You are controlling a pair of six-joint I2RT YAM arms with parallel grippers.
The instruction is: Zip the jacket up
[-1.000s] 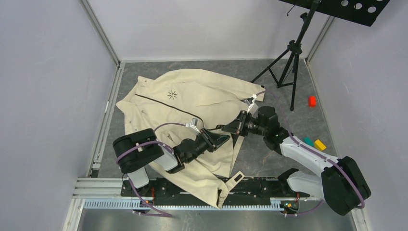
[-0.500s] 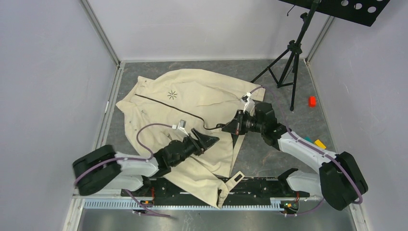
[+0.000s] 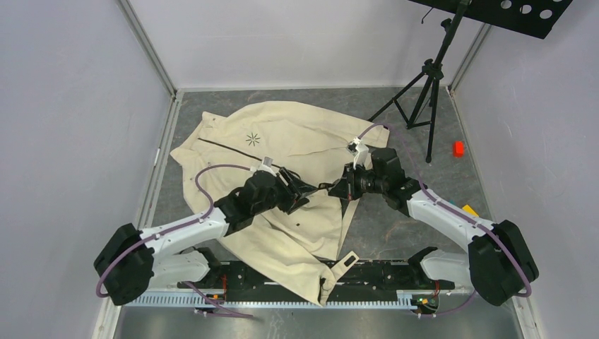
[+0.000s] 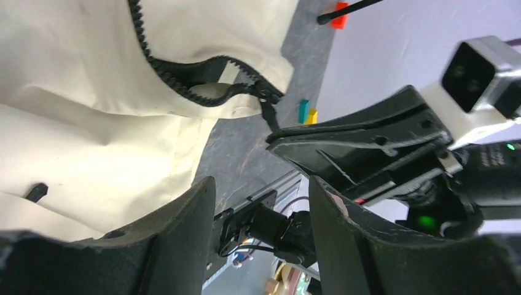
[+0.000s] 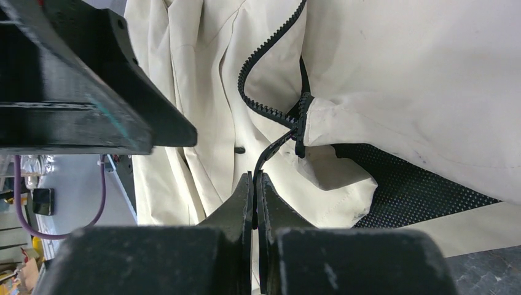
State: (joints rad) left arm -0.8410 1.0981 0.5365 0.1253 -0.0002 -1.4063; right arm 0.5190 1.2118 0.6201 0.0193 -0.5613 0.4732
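Across the middle of the grey mottled surface [image 3: 381, 233] lies the large cream fabric jacket [image 3: 297, 138], with its collar to the far left and its hem to the near right. One lower corner drapes over the near edge onto the silver metal rail [image 3: 141, 272]. A small black starburst logo [image 3: 253, 139] marks the chest.

The dark zipper line [image 3: 240, 152] runs from the collar to the black slider [image 5: 301, 120], before which two rows of teeth stand apart. The right fingers [image 5: 236, 209] are pressed together on the thin black pull tab [image 5: 273, 147], beside the dark mesh lining [image 5: 399, 181]. The left fingers [image 4: 178, 239] are spread wide, gripping nothing, just left of the right ones above the front panel.

Grey surface shows right of the hem, out to a yellow block [image 3: 470, 210] and a red block [image 3: 458, 148]. A black tripod [image 3: 429, 78] stands at the far right.
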